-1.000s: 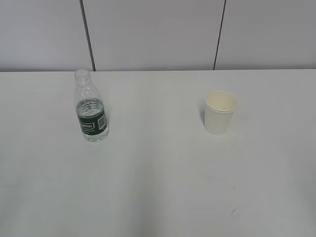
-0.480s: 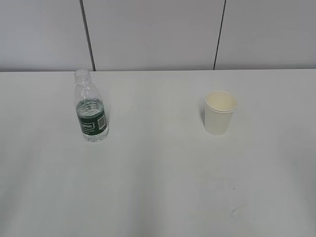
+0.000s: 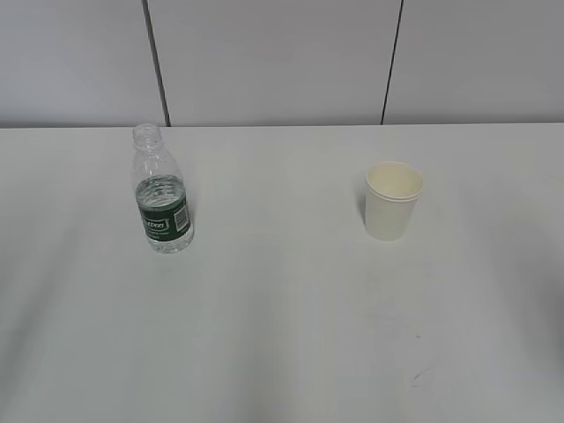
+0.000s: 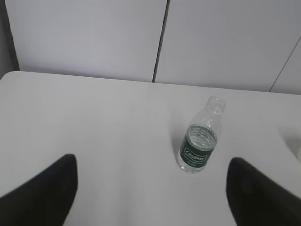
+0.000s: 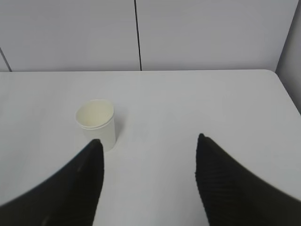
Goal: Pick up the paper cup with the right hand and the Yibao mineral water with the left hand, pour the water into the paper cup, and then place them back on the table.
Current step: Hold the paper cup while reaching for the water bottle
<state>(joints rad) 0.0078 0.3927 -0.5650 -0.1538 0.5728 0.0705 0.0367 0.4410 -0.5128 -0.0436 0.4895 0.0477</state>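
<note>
Both sets of jaws stand wide apart and hold nothing: the left hand (image 4: 150, 188) faces the Yibao mineral water (image 3: 162, 190), the right hand (image 5: 148, 181) the paper cup (image 3: 393, 200). The bottle stands upright on the table (image 3: 282, 317), well left of the cup.

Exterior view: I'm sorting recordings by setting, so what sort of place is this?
Probably a lab or test bench, not a home: a bare white table against plain grey wall panels, with only an uncapped water bottle and a paper cup on it.
</note>
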